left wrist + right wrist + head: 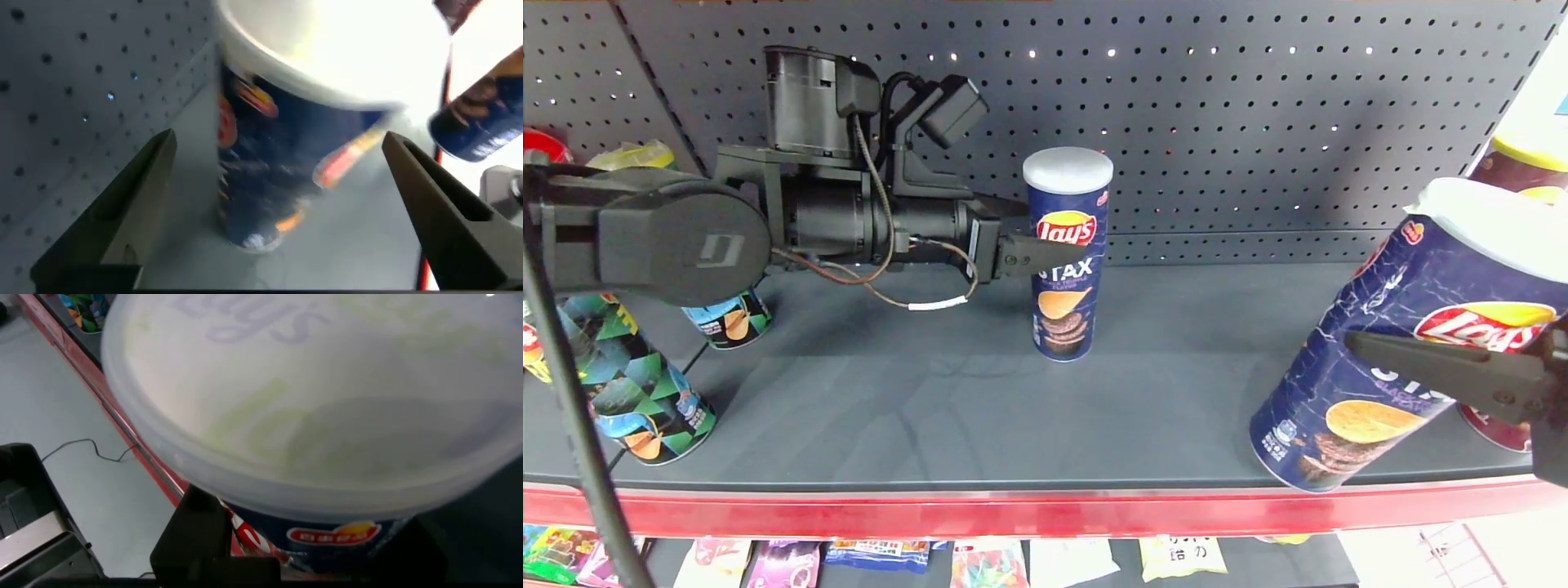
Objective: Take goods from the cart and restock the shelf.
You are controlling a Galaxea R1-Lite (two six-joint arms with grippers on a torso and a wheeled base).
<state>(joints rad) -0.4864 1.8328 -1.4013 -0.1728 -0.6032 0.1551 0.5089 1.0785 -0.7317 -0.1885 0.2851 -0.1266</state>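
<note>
A dark blue chip can (1066,261) with a white lid stands upright in the middle of the grey shelf (915,408), close to the pegboard back. My left gripper (1033,255) comes in from the left and is open around its upper half. In the left wrist view the can (270,163) sits between the spread fingers (131,204) with a gap on each side. A second blue chip can (1405,335) is tilted at the shelf's right front, lid leaning right. My right gripper (1462,367) is shut on it. The right wrist view looks down on its lid (310,392).
Green patterned cans (645,392) and another can (731,318) stand at the left of the shelf. Dark red cans (1519,171) stand at the far right. A red lip (1045,506) runs along the shelf's front edge. Snack packets (988,563) lie on the shelf below.
</note>
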